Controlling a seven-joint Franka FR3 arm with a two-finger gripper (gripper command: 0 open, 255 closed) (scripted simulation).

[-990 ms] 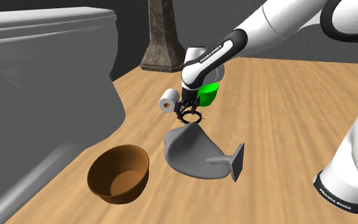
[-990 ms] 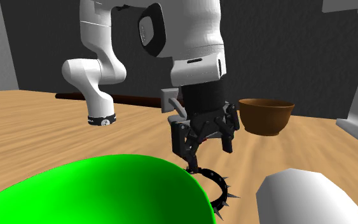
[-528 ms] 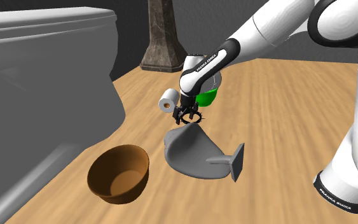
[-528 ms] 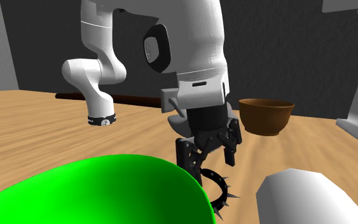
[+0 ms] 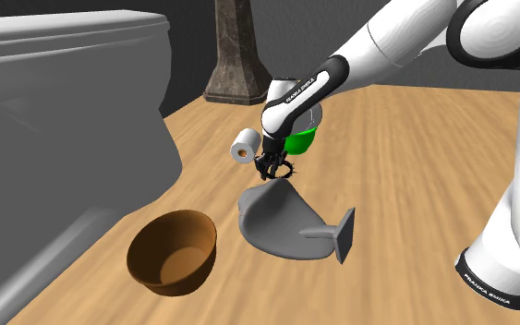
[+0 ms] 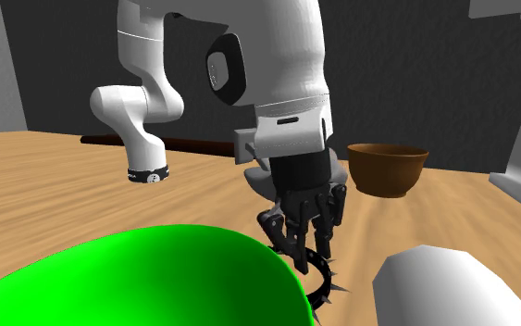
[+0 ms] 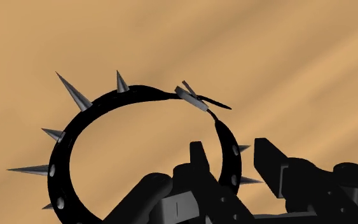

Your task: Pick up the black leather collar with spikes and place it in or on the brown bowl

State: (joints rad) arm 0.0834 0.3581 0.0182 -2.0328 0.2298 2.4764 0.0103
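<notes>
The black collar (image 7: 75, 127) with metal spikes lies flat on the wooden floor, between a green bowl and a grey scoop. In the shoulder view the collar (image 5: 277, 171) is small, under the hand. My gripper (image 7: 231, 149) reaches down over the buckle side, one finger inside the ring and one outside. The fingers (image 7: 199, 159) stand close to the band with a thin gap on each side, so it is open and not clasping. In the second exterior view the gripper (image 6: 309, 245) is low over the collar (image 6: 323, 278). The brown bowl (image 5: 147, 263) stands nearer the camera, empty, and is the bowl (image 6: 388, 171) in front of the hand in the shoulder view.
A green bowl (image 5: 301, 140) and a paper roll (image 5: 244, 145) sit right beside the collar. A grey scoop-shaped thing (image 5: 281, 222) lies between the collar and the brown bowl. A big grey fixture (image 5: 54, 138) fills the shoulder view's left, and a dark pedestal (image 5: 236, 55) stands behind.
The hand came down over the collar, then its fingers drew in from wide apart to close on either side of the band. The collar has not moved.
</notes>
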